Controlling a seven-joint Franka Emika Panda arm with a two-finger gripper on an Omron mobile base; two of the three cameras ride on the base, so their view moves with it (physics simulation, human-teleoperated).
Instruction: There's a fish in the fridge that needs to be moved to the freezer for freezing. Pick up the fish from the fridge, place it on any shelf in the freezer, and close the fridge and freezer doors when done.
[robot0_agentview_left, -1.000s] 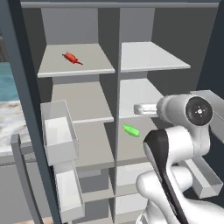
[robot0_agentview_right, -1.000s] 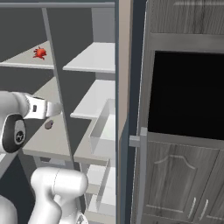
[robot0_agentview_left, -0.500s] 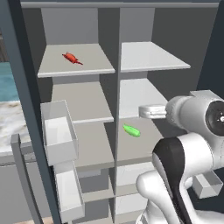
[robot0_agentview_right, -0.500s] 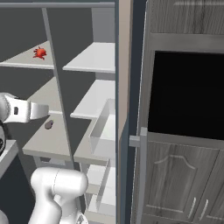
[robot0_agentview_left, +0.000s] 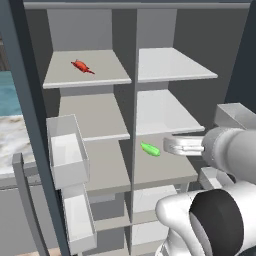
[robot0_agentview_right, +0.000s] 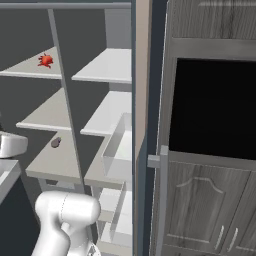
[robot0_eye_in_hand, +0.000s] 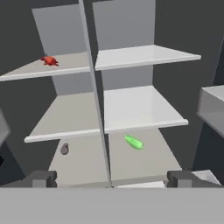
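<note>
**Arm pulls right, fish untouched**

Fish, small and red-orange (robot0_agentview_left: 82, 66), lies on the light grey top-left shelf (robot0_agentview_left: 60, 80). Right of it, the green oblong vegetable (robot0_agentview_left: 150, 149). The pincer (robot0_eye_in_hand: 111, 178), spread and empty, has drawn rightward since a second ago; approach remains undone.

no readable text, labels or numbers anywhere, shelves plain, black panel (robot0_agentview_right: 215, 107) seemingly blank

We counted one red fish (robot0_eye_in_hand: 49, 60), one green vegetable (robot0_eye_in_hand: 134, 142) and one small dark lump (robot0_eye_in_hand: 64, 149). All three lay beyond the jaws, on separate shelves.
</note>
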